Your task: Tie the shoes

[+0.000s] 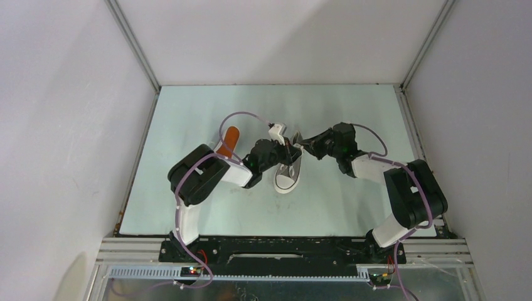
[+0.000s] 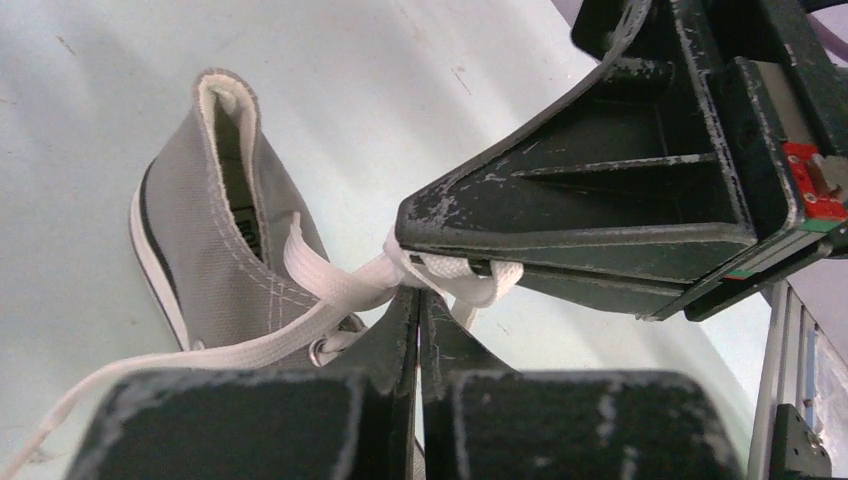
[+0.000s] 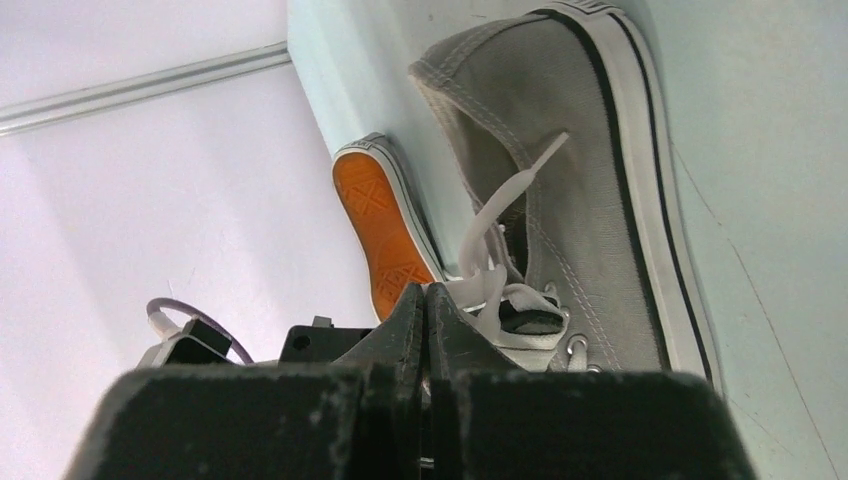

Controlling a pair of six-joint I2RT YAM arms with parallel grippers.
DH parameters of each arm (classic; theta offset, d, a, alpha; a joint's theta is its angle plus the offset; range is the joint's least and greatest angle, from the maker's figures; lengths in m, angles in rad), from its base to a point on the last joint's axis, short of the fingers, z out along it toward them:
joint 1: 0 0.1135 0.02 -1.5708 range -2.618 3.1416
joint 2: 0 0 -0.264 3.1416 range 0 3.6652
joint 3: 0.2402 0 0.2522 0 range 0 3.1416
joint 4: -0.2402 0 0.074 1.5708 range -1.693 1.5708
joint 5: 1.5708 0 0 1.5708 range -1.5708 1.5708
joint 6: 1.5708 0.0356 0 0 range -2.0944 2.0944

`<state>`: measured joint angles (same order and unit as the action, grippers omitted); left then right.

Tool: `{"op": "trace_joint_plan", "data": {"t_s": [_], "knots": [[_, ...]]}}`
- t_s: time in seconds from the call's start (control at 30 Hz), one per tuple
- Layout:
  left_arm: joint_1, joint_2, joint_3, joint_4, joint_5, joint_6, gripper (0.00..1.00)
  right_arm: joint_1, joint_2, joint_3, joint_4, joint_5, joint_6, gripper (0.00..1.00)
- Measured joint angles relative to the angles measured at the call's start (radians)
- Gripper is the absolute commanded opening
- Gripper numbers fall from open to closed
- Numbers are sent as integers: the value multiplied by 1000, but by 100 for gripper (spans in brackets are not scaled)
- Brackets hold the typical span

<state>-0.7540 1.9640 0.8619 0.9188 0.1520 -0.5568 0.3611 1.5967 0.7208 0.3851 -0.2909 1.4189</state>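
From above, you are working the upright shoe [image 1: 287, 177] mid-table [image 1: 207, 213], apparently mid-knot. Left wrist: the right tool [image 2: 410, 250] is pinching the lace [image 2: 335, 285], and the left tool [image 2: 418, 300] is clenched beside it. Right wrist: the lace is meeting the shut tips, so next you are likely needing a steady outward pull.

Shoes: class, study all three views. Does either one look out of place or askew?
Yes. The left-hand shoe lies tipped over, its orange sole showing. The right-hand shoe stands upright beside it, its laces not yet tied.
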Motion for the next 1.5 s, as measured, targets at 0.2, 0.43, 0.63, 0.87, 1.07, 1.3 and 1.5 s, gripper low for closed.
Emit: {"op": "trace_joint_plan", "data": {"t_s": [0.2, 0.43, 0.63, 0.87, 1.07, 1.3, 1.5], "knots": [[-11, 48, 6, 48, -2, 0, 0, -3, 3, -2, -33, 8, 38, 0], [-11, 65, 35, 20, 40, 0, 0, -11, 4, -4, -66, 39, 39, 0], [8, 68, 81, -61, 119, -3, 0, -30, 14, 42, -155, 49, -16, 1], [48, 68, 136, -177, 179, -8, 0, -29, 51, 131, -245, 66, -77, 5], [60, 73, 169, -254, 220, -2, 0, -15, 86, 164, -287, 85, -98, 8], [69, 75, 181, -287, 246, 0, 0, -11, 93, 202, -325, 90, -134, 21], [69, 74, 181, -302, 253, 8, 0, -11, 94, 205, -347, 90, -156, 24]]}}
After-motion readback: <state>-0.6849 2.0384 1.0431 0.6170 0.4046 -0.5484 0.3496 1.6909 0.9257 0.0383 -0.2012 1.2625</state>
